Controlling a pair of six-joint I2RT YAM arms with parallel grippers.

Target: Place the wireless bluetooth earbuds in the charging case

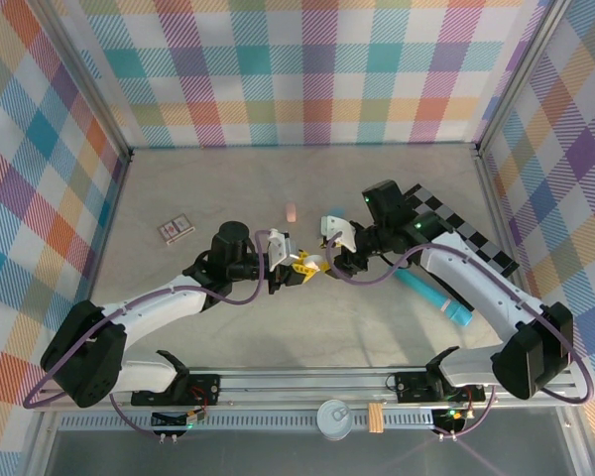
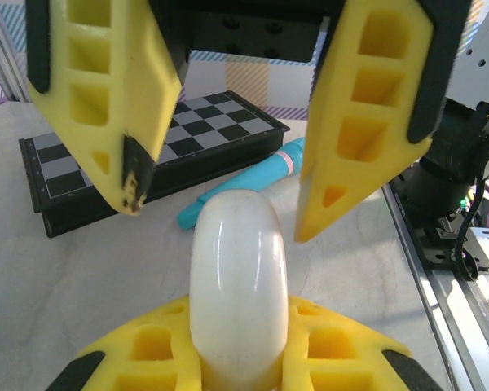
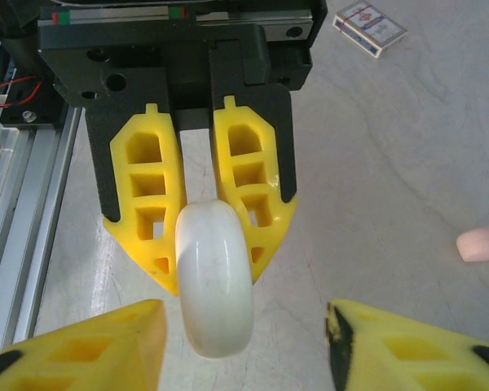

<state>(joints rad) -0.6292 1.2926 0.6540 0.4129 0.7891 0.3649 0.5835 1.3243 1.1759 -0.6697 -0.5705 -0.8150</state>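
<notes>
Clamped on white charging case (image 2: 238, 277) w/ L gripper (image 1: 296, 270), long axis pointing straight at R gripper (image 3: 244, 316). R jaws apart, flanking case tip, not touching.

White charging case (image 3: 214, 277), black-and-white checkered chessboard (image 2: 220, 122)

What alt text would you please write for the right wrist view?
The left gripper clamps a white case, with the right gripper open on either side of it. A card box and a pink object lie on the table.
</notes>
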